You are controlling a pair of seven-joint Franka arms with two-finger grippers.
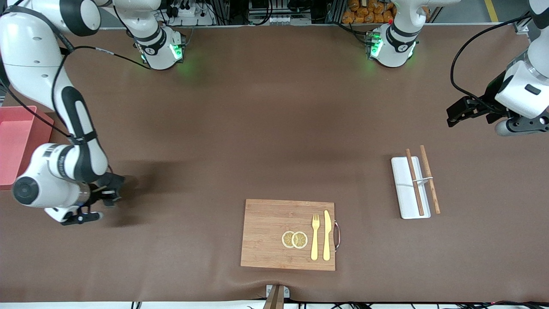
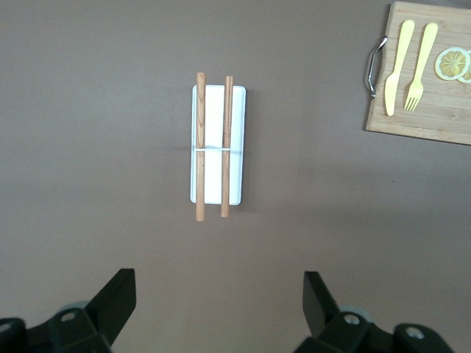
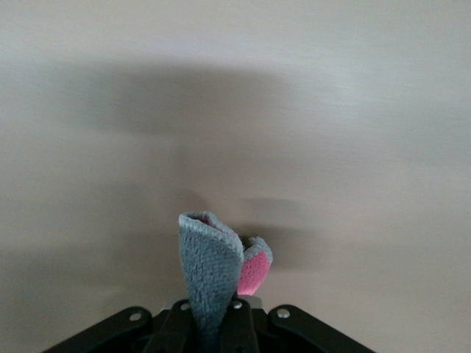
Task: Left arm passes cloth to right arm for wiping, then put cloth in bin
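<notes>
At the bottom centre of the front view lies a rectangular bamboo cutting board (image 1: 288,234) carrying two lemon slices (image 1: 294,239), a pale yellow fork (image 1: 315,237) and a matching knife (image 1: 327,235). Right of centre, a flat white rectangular tray (image 1: 403,189) holds a pair of brown wooden chopsticks (image 1: 422,180). At lower left the right gripper (image 1: 112,189) hangs low over the brown table (image 1: 257,128), its fingers clamped on the small soft grey cloth (image 3: 212,272), which stands folded between them in the right wrist view and shows a pink underside. The pink rectangular open-topped plastic bin (image 1: 17,141) sits at the left edge, close beside that arm. At upper right the left gripper (image 1: 456,113) waits in the air, fingers spread apart and empty. The handover looks done; whether wiping is finished cannot be told, and dropping the cloth into the bin remains.
</notes>
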